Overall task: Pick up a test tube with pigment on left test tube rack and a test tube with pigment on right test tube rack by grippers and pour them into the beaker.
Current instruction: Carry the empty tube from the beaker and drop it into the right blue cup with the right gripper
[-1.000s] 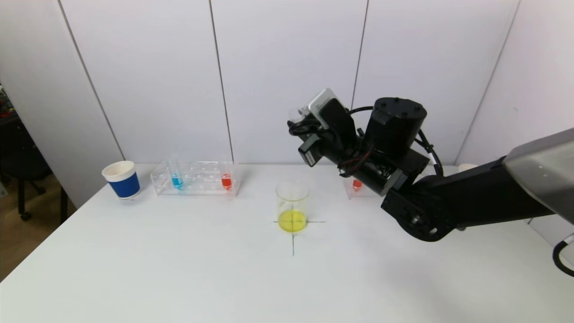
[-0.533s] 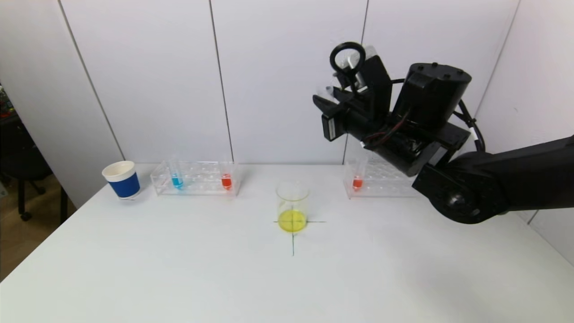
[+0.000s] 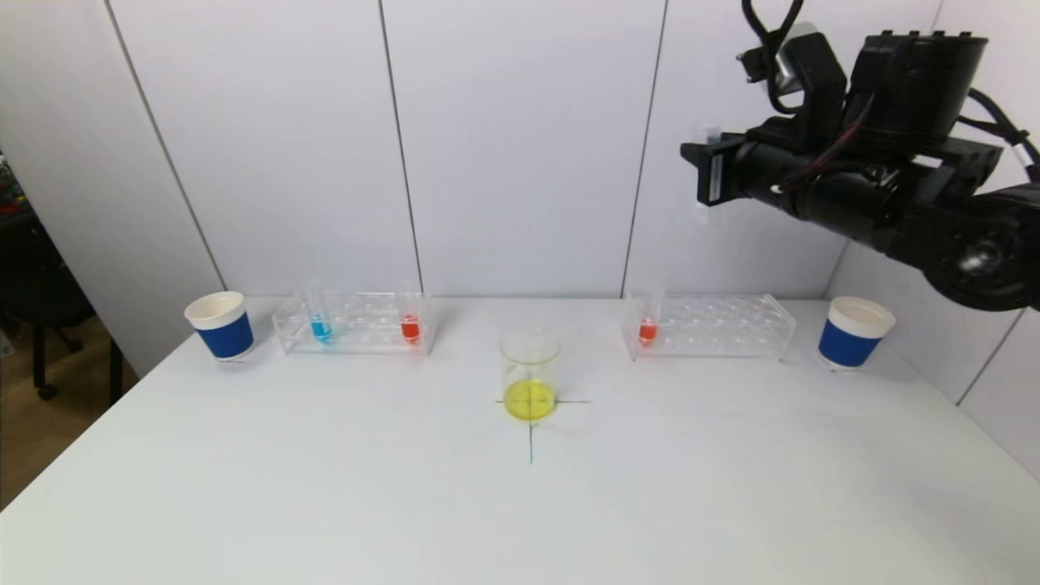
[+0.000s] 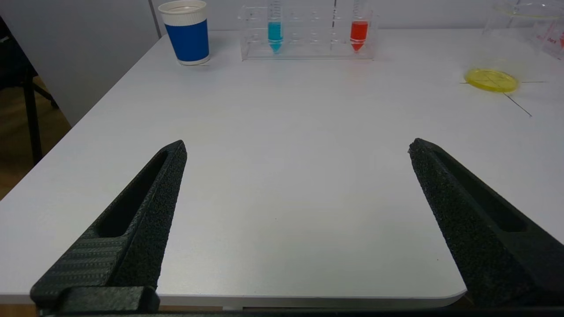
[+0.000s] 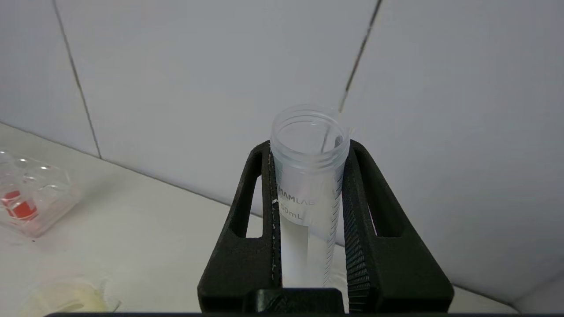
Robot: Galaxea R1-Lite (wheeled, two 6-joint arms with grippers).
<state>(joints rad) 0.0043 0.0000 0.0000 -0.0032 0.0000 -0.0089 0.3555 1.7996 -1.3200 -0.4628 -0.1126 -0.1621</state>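
Left wrist view first, since it's nearest: the left gripper [image 4: 297,147] sits parked low over the near edge of the table [image 4: 282,185], jaws spread wide, nothing in them. Further out, the beaker [image 3: 529,374] stands on the cross mark with yellow liquid in the bottom, between the left rack [image 3: 355,322] and the right rack [image 3: 708,327]. Way up by the back wall, the right gripper [image 5: 308,193] is clenched on a clear, emptied-looking test tube [image 5: 308,176]. I'd say it should keep the tube upright and come down slowly over a free spot. Compared to a second ago, that arm swung up and off to the right from above the beaker, uncovering the right rack and the blue cup [image 3: 853,331].
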